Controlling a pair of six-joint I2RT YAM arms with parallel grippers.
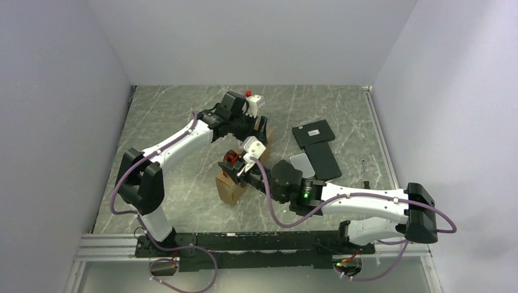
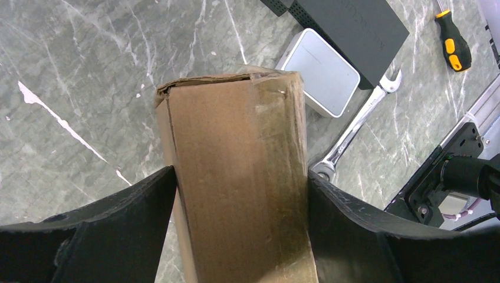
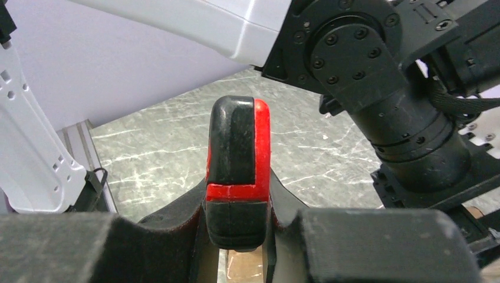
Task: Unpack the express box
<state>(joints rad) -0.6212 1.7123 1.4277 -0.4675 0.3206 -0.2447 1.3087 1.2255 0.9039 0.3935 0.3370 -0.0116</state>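
Note:
The express box (image 1: 231, 188) is a brown cardboard carton standing on its edge in the middle of the table. In the left wrist view the box (image 2: 236, 177) fills the gap between the fingers, its taped end pointing away. My left gripper (image 1: 258, 125) (image 2: 242, 194) is shut on the box's far end. My right gripper (image 1: 237, 163) (image 3: 239, 218) is shut on a red and black tool handle (image 3: 236, 147) and holds it just above the box's top edge (image 1: 230, 157). The tool's working end is hidden.
Two black flat boxes (image 1: 313, 131) (image 1: 324, 160) and a small white box (image 1: 299, 165) (image 2: 321, 73) lie right of the carton. A wrench (image 2: 354, 127) and an orange-handled screwdriver (image 2: 453, 41) (image 1: 365, 174) lie nearby. The left arm's wrist (image 3: 377, 88) is close above my right gripper.

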